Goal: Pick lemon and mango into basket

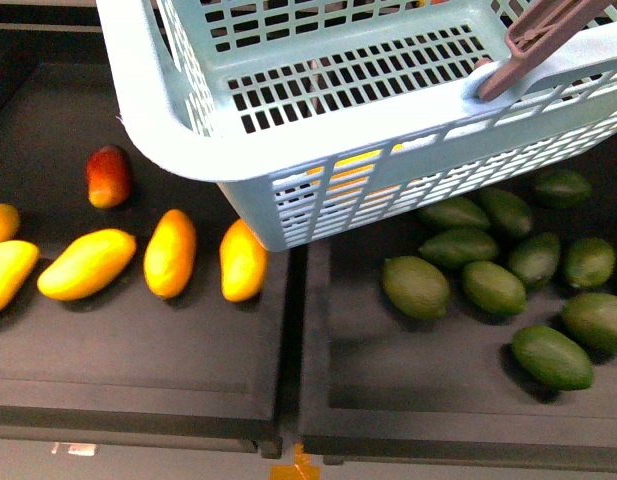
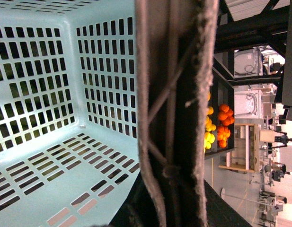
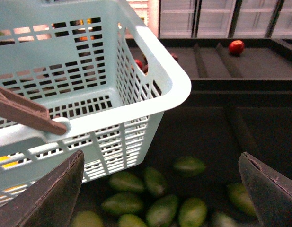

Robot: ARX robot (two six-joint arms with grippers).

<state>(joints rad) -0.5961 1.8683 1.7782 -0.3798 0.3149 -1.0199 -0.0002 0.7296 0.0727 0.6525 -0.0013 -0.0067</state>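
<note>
The basket hangs above the trays, just over and beside one of my right fingers. Its brown handle crosses the rim close to that same finger without touching it. My right gripper stands wide apart and holds nothing. Through the gap between its fingers, lower down, green fruits lie on a dark tray. On my left side the handle runs hard up against the wrist camera, with the basket's slotted inside beyond it, and my left fingers are closed on it. Far past the handle, small yellow fruits sit beside round orange ones on a shelf, too small to call lemons. From the front, yellow mangoes lie in a row on the left tray, the nearest one just under the basket's corner and well apart from my right fingers.
</note>
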